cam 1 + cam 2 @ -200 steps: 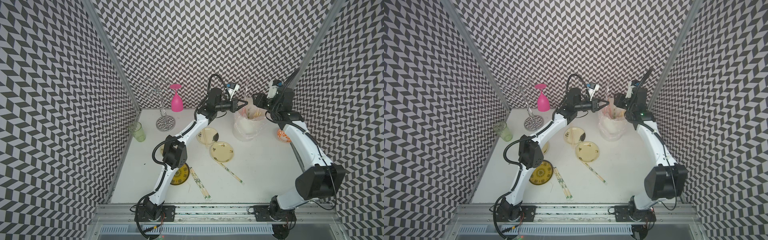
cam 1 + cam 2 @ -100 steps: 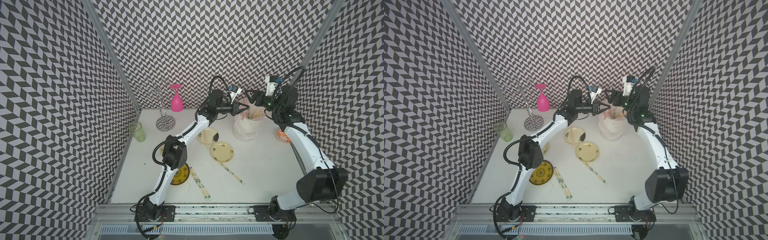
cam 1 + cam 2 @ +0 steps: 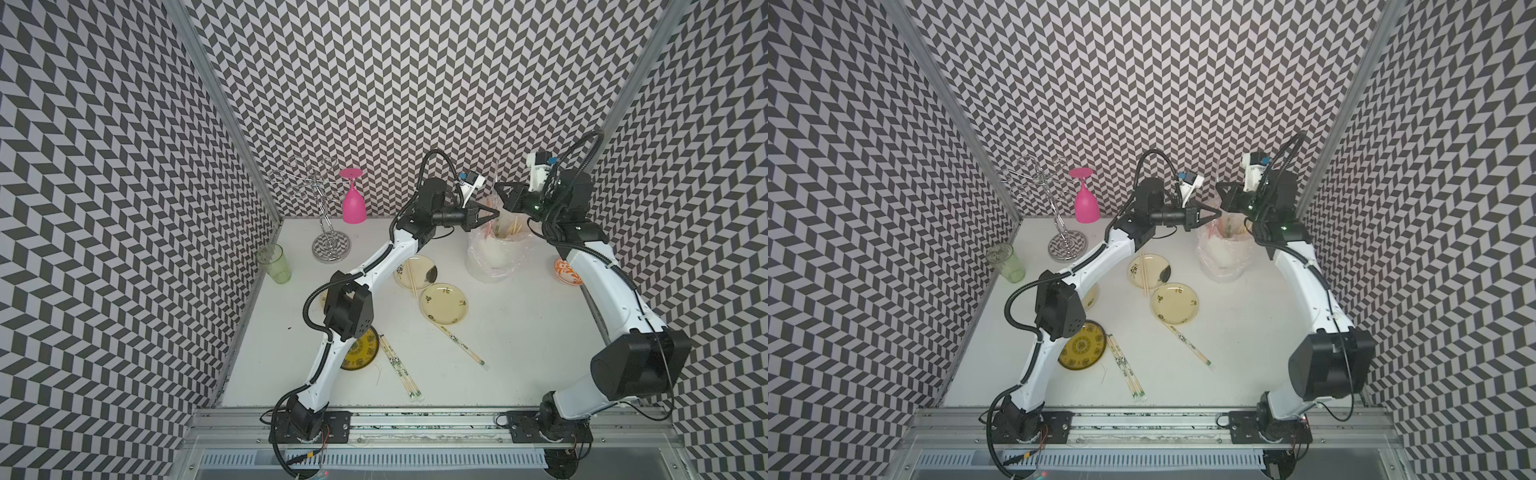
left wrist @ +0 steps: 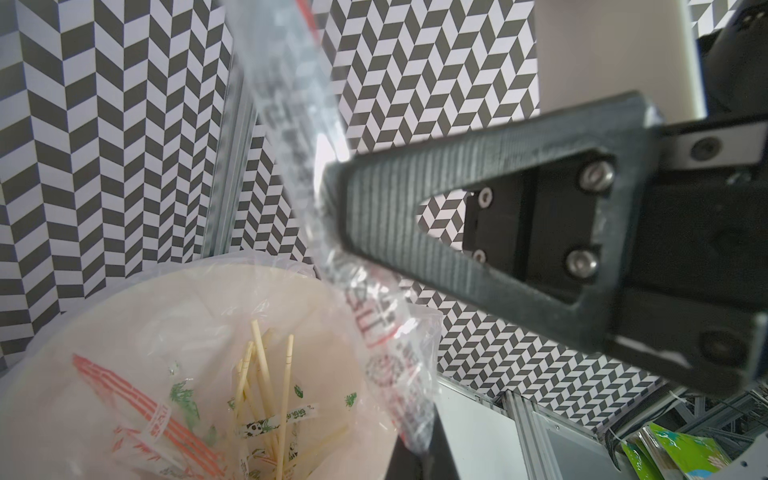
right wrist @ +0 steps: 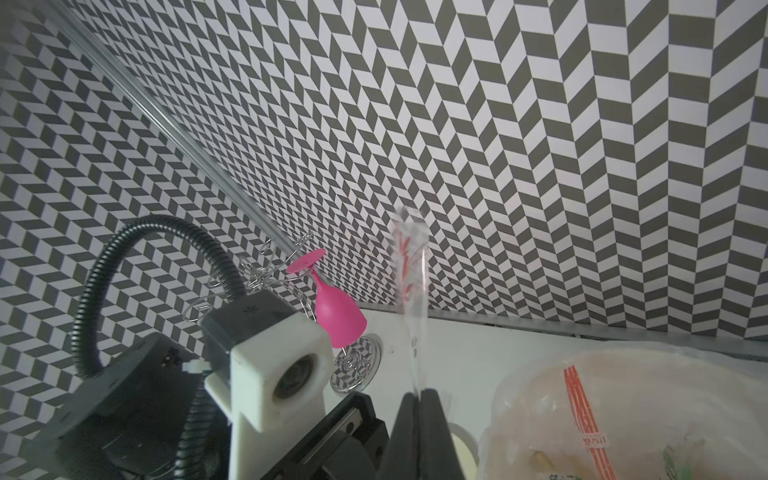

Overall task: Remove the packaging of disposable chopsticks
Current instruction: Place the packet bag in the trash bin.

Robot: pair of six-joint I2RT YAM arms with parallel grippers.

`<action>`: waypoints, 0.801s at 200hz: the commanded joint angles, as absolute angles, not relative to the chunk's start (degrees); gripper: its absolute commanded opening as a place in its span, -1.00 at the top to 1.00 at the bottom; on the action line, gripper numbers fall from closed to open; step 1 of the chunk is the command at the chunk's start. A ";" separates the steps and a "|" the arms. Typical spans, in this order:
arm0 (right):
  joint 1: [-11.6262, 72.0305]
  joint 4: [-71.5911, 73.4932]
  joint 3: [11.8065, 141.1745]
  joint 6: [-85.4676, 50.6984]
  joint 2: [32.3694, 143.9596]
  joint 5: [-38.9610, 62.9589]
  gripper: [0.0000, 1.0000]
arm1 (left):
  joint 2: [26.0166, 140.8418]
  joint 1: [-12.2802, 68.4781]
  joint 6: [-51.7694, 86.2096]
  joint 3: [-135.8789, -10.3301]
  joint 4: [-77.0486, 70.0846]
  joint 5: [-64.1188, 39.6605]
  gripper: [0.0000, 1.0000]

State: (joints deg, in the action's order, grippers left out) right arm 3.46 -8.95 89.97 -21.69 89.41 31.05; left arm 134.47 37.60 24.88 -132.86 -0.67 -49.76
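Clear plastic packaging sleeve [image 4: 299, 137], long, narrow and printed in red-orange, is pinched at two places along its length. The left gripper [image 3: 493, 213] has its jaws pressed together on the lower part. The right gripper [image 5: 419, 399], meeting it tip to tip from the opposite side, has its jaws closed flat on the sleeve a little further up. The free upper length rises from between the right fingers [image 4: 374, 199], with the chevron wall [image 5: 540, 166] showing through it. One second ago the right gripper stood further from the left gripper with its jaws spread, and half a second ago it was nearer, jaws apart. Since then it has come in and clamped, while the left gripper has kept its place and its hold. The sleeve's long axis runs close to upright, upper end pointing upward, lower end down toward the pale round bag-lined bin [image 3: 490, 259] directly beneath both grippers, where bare pale bamboo disposable chopsticks [image 4: 287, 374] and other printed wrappers [image 4: 137, 399] lie.
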 commanded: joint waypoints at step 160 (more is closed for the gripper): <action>2.40 -5.70 88.69 -12.50 92.21 6.90 1.00 | 111.30 33.39 18.96 -105.90 -5.81 -39.99 -1.00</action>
